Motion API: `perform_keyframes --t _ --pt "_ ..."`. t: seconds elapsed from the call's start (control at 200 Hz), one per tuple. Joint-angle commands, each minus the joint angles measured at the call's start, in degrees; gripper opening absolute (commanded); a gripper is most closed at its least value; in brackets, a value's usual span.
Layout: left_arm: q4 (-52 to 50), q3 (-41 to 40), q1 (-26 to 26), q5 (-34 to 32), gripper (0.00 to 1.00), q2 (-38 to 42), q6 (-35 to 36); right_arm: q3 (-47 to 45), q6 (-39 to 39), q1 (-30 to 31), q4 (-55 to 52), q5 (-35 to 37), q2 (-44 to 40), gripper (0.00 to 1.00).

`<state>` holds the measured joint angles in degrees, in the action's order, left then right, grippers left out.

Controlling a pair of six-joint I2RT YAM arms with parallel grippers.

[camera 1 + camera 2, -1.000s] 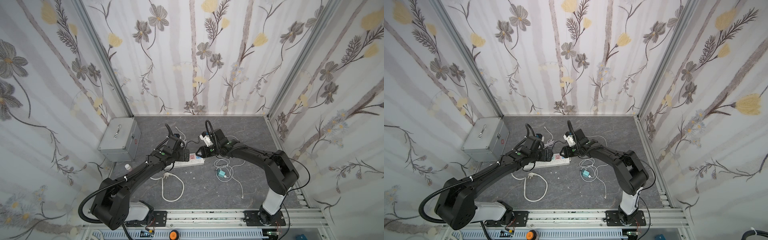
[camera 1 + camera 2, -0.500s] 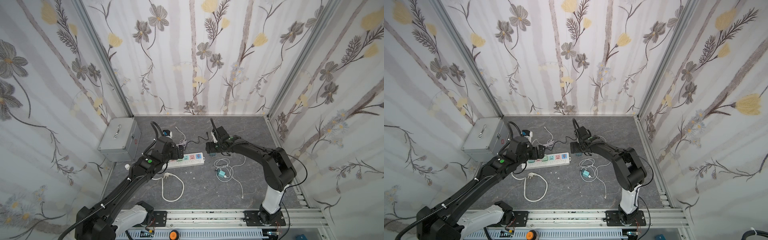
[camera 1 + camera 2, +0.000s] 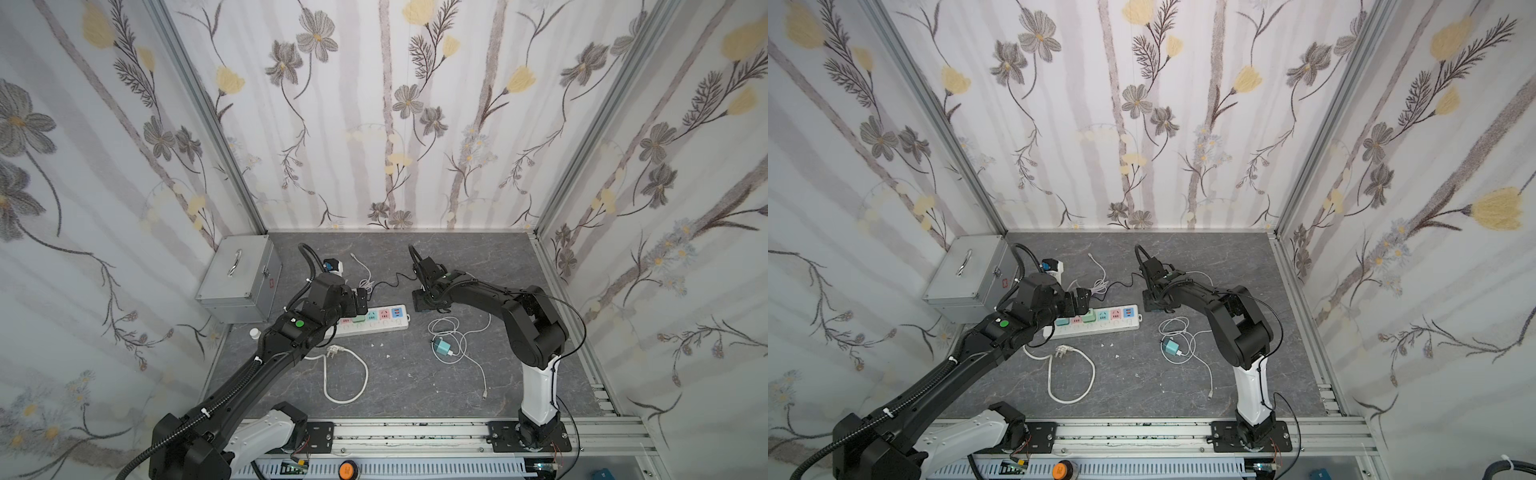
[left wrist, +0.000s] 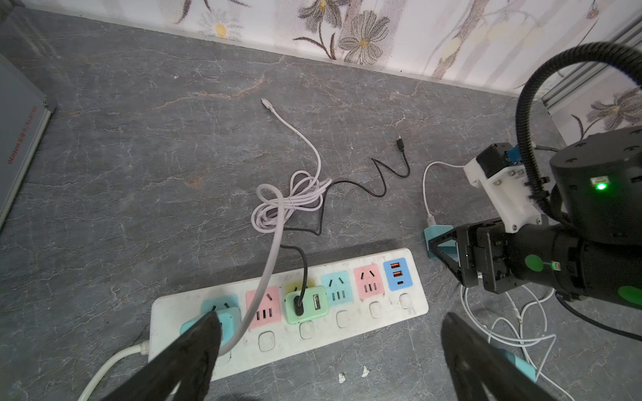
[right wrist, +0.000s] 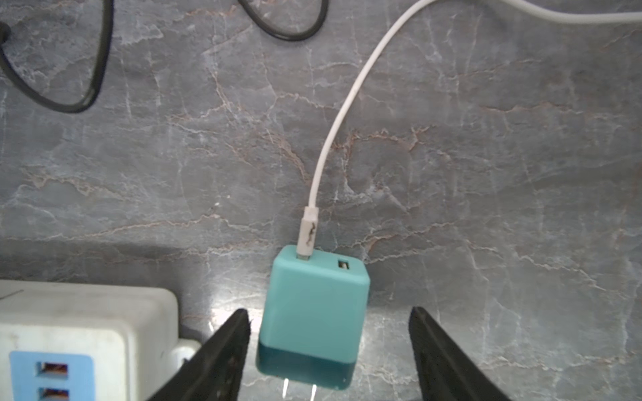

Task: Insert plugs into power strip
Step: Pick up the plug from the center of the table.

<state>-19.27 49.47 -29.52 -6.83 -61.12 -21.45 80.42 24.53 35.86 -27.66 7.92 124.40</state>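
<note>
Teal plug (image 5: 312, 312) lies on the desk (image 5: 486, 173) between spread right fingers (image 5: 215, 361), beside the power strip (image 5: 87, 323). It is clear from the right wrist but hidden under the right arm (image 3: 490, 291) in both top views. Left fingers (image 4: 187, 357) gape above the strip.

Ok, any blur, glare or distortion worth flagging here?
Right wrist view: soft overall, teal plug slightly blurred, a glare patch on the table beside it. Left wrist view: sharp on the power strip, left gripper fingers dark, soft-edged. Both top views: evenly lit, wide-angle, wall posts splay outward.

Bright even light, soft shadows
</note>
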Motion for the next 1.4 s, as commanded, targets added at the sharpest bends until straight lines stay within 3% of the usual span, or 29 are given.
perform_keyframes --t 0.0,0.21,0.67,0.999,1.209,1.394 --pt "2.6 -0.3 0.1 -0.8 1.0 0.2 -1.0 1.1 1.0 0.9 1.8 0.4 1.0 0.69" --pt "2.7 -0.2 0.1 0.1 1.0 -0.9 -0.7 1.7 1.0 1.9 1.5 2.7 1.6 0.68" --pt "3.2 -0.5 0.1 0.0 1.0 -1.1 -0.3 4.5 3.2 2.1 -6.1 0.2 2.8 0.51" --pt "3.9 0.7 0.1 -0.7 1.0 -2.6 4.6 8.8 5.8 2.7 -12.4 2.2 5.8 0.52" --pt "4.8 1.4 0.1 2.0 1.0 -4.8 5.5 6.1 5.8 2.8 -8.9 3.1 3.8 0.41" --pt "0.9 5.8 0.1 6.2 1.0 -9.5 5.2 -3.3 0.7 3.3 3.4 6.4 -7.7 0.33"
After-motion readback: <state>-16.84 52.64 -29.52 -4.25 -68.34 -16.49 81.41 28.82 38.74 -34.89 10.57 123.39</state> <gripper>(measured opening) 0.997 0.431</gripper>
